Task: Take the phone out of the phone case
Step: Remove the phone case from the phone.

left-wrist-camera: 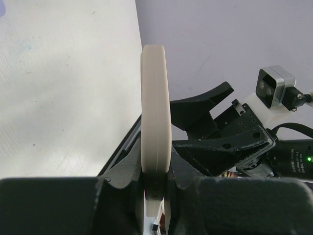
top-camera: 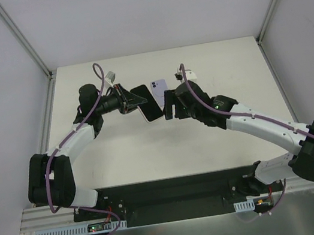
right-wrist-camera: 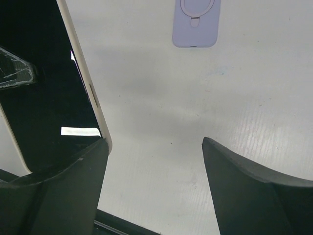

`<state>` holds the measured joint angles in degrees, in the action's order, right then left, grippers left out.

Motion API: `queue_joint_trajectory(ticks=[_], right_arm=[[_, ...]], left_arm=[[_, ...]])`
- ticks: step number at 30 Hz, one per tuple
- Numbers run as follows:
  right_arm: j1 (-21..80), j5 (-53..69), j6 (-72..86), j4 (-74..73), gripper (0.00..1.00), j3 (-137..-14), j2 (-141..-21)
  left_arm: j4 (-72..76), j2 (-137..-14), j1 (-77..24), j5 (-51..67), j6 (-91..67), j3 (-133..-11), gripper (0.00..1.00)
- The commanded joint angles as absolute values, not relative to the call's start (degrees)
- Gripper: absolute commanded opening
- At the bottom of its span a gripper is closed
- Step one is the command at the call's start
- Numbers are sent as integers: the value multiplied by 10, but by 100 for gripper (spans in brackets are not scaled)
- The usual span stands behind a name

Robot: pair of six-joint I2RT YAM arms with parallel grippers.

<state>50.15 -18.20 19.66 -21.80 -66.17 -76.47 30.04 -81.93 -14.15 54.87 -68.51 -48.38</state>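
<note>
My left end effector (top-camera: 134, 100) clamps the phone (top-camera: 148, 102) edge-on; right end effector (top-camera: 169, 105) wide open beside it; case (top-camera: 158, 85) flat on counter (top-camera: 151, 155).

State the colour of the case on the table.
The case is pale lavender, clearest in the right wrist view.

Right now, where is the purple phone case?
The phone case lies flat on the table, far centre in the top view, just beyond the raised phone.
</note>
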Motion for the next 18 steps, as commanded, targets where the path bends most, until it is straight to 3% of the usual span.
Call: queue_joint_trajectory(ticks=[1, 6, 18], right_arm=[[508, -236, 169, -325, 79, -633, -780], [520, -270, 151, -349, 79, -639, -781], [534, -222, 156, -300, 78, -627, -835]], left_arm=[[396, -755, -147, 607, -773, -534, 0], [395, -758, -147, 606, -775, -530, 0], [425, -746, -147, 609, -814, -540, 0]])
